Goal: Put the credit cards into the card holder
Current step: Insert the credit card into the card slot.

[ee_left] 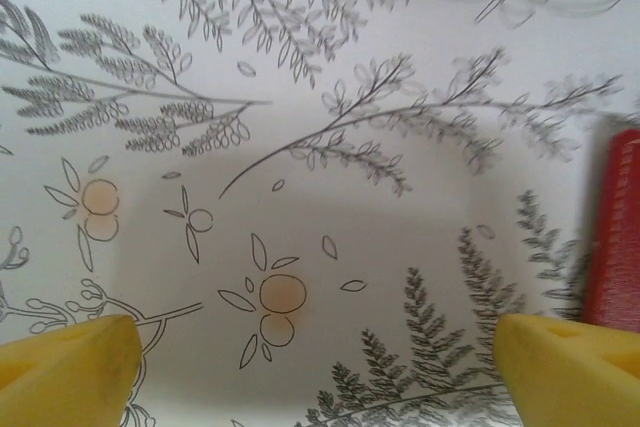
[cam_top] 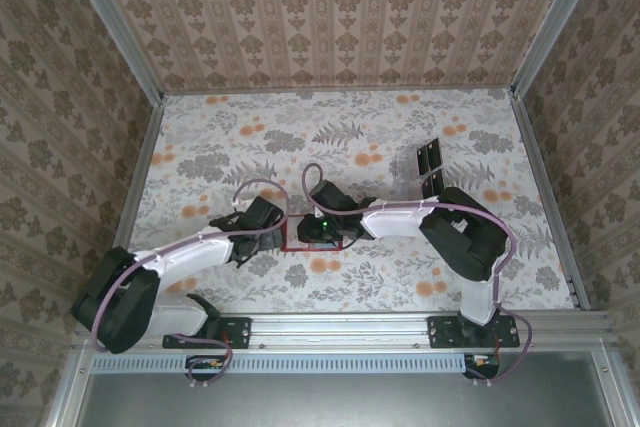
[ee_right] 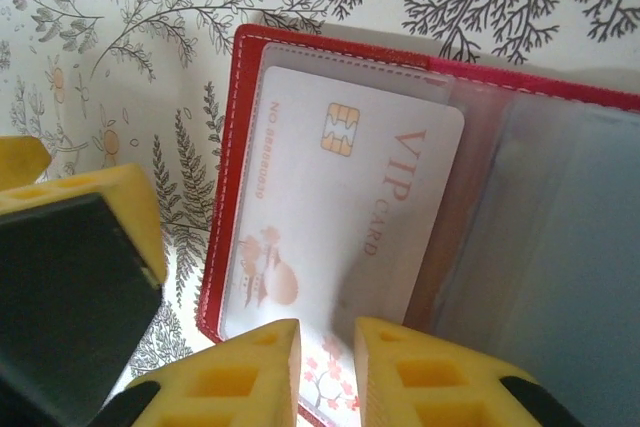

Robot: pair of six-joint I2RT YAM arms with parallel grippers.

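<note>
The card (ee_right: 340, 207) lay mostly inside the open holder (ee_right: 222, 197), on its left side. Its long axis ran straight away from the right gripper (ee_right: 328, 367), and its near end sat just under those narrowly parted jaws, which gripped nothing. A push to seat it would likely run along that axis. The left gripper (ee_left: 318, 372) hung wide open, with the holder just off to its right

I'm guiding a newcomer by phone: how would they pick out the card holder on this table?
On the floral table, look near the middle. The card holder lies open there, a pale VIP card in its clear pocket. It is the only red thing; the black-panelled rack stands farther back.
</note>
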